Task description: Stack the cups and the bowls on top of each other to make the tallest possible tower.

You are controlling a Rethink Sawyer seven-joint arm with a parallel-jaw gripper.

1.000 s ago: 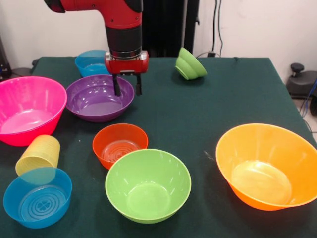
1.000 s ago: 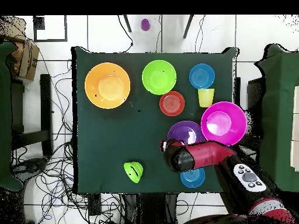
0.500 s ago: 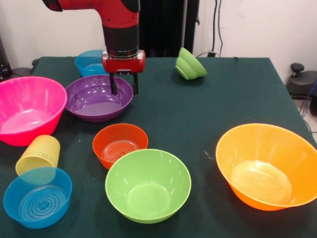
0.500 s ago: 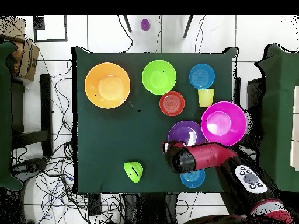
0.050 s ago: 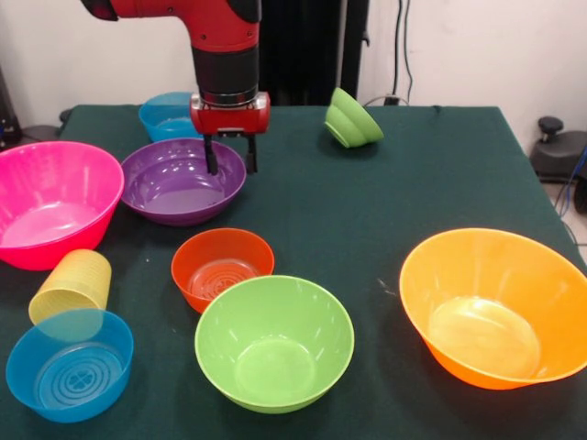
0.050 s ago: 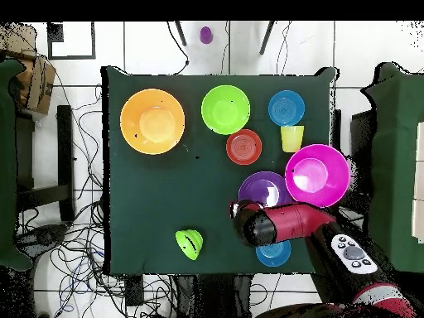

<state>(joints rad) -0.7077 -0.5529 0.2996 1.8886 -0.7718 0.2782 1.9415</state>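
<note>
My gripper (image 5: 230, 158) is open and hangs at the right rim of the purple bowl (image 5: 182, 183), one finger over the inside and one outside. The pink bowl (image 5: 50, 203) sits to its left. Behind my arm is a blue bowl (image 5: 163, 115). A yellow cup (image 5: 71, 286) rests against the near blue bowl (image 5: 69, 365). The red-orange bowl (image 5: 222, 266), big lime-green bowl (image 5: 273, 341) and orange bowl (image 5: 495, 307) stand apart in front. A small lime-green bowl (image 5: 351, 119) lies tipped at the back. No bowl is nested in another.
In the overhead view my arm (image 6: 286, 224) covers part of the purple bowl (image 6: 262, 187) and a blue bowl (image 6: 273, 252). The green table cloth (image 6: 166, 199) ends in edges on all sides, with cables on the floor around it.
Over the last second my gripper shifted slightly left along the purple bowl's rim. The bowls and cup have stayed in place.
</note>
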